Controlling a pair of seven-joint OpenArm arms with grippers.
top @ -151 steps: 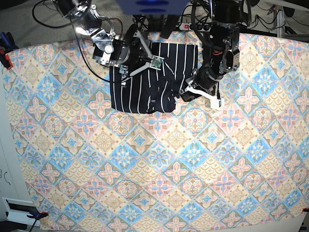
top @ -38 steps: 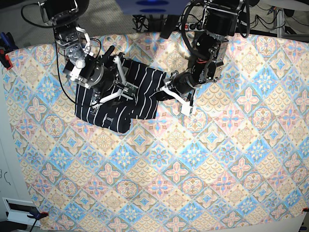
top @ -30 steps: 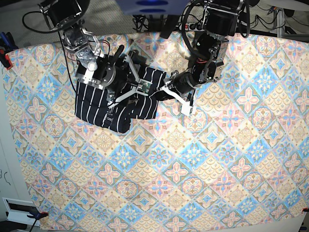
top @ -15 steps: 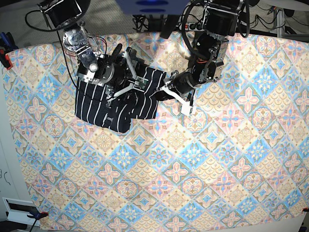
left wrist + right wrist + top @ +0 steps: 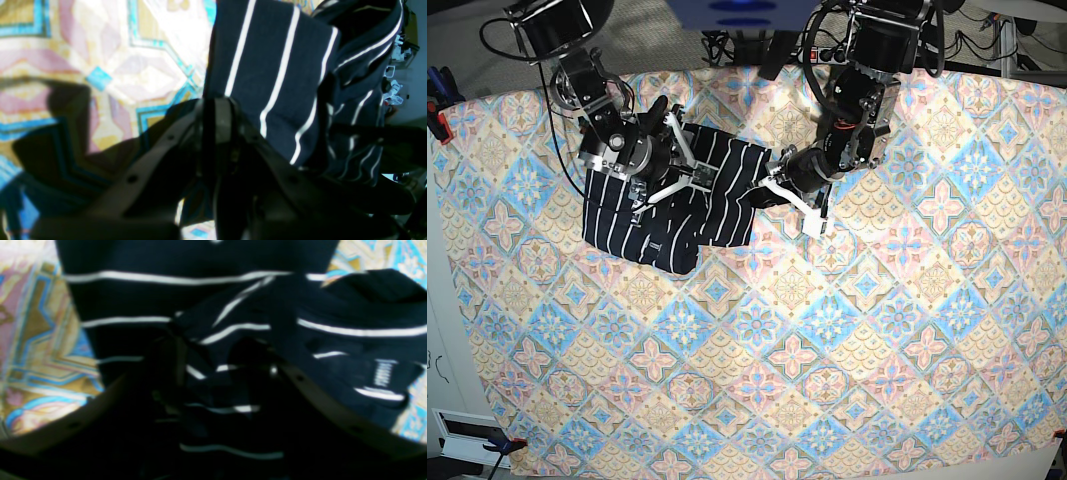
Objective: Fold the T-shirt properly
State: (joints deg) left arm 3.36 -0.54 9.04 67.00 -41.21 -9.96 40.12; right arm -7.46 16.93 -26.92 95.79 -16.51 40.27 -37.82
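Note:
The dark pinstriped T-shirt (image 5: 627, 215) lies bunched on the tablecloth at the back left, with its small label (image 5: 659, 243) near the front edge. My left gripper (image 5: 767, 192) is shut on the shirt's right edge. In the left wrist view its fingertips meet (image 5: 217, 106) at the hem of the striped cloth (image 5: 273, 66). My right gripper (image 5: 693, 163) hovers over the shirt's upper middle with its jaws spread. In the right wrist view (image 5: 227, 356) crumpled cloth (image 5: 186, 296) lies between the fingers and the label (image 5: 383, 373) shows at the right.
The floral-tile tablecloth (image 5: 827, 340) covers the whole table. A red clamp (image 5: 437, 120) grips its left edge and another clamp (image 5: 502, 445) its front left corner. Cables and a power strip (image 5: 822, 55) lie behind the back edge.
Five seconds ago the shirt lay further right and back; it now sits further left. Over the last second my right gripper has shifted slightly left over the shirt. My left gripper has held still.

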